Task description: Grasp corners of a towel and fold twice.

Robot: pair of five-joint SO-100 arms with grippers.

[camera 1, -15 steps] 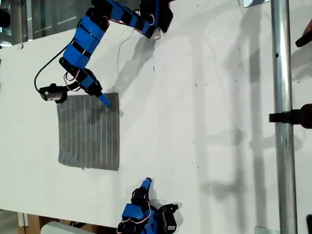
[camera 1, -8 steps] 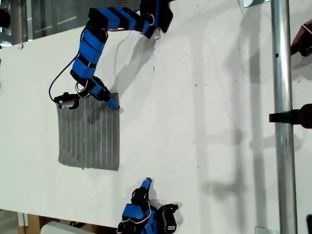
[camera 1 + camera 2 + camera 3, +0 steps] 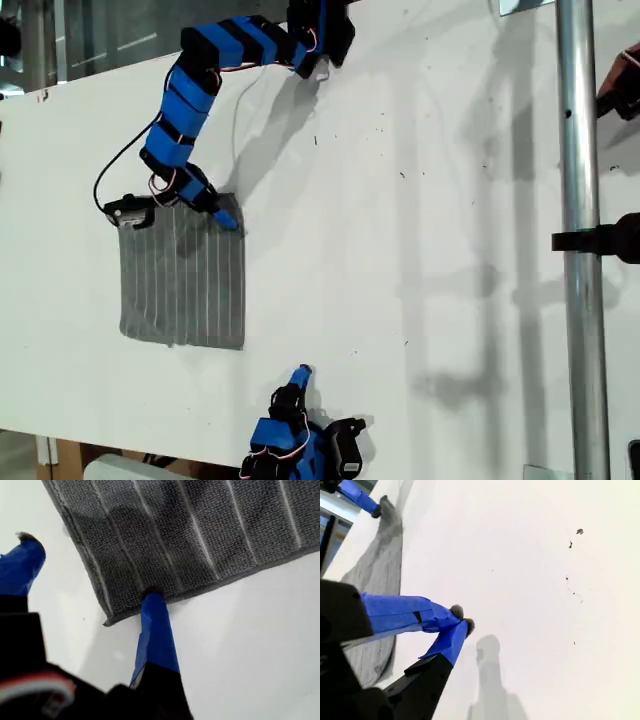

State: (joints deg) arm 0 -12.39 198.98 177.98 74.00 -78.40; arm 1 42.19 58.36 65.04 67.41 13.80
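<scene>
While the towel [image 3: 183,275] lies flat on the white counter [image 3: 420,250] toward the exterior view's left, its shape reads as a soft grey rectangle of looped, nubbly weave crossed by thin pale parallel stripes, with a narrow hemmed border. One lower corner, toward the exterior view's lower left, looks slightly turned over on itself. At the cloth's upper edge in that view, my first gripper [image 3: 222,212] reaches down from a blue, blocky, jointed arm whose base sits at the top of the exterior view. Its jaws are spread wide: in the first wrist view one blue-taped finger [image 3: 155,630] has its tip right at the hem, a little way in from the corner [image 3: 107,621], while the other finger [image 3: 20,565] stands off over bare counter beside the cloth's side edge. Nothing is pinched between them. Further toward the exterior view's right and at its bottom edge, my second gripper [image 3: 300,376] sits over bare counter, well apart from the towel. Its blue-taped jaws are pressed together, their dark rounded tips touching in the second wrist view, with nothing between them. On the exterior view's right stands a smooth, shiny metal pole [image 3: 582,250] bearing a black clamp.
</scene>
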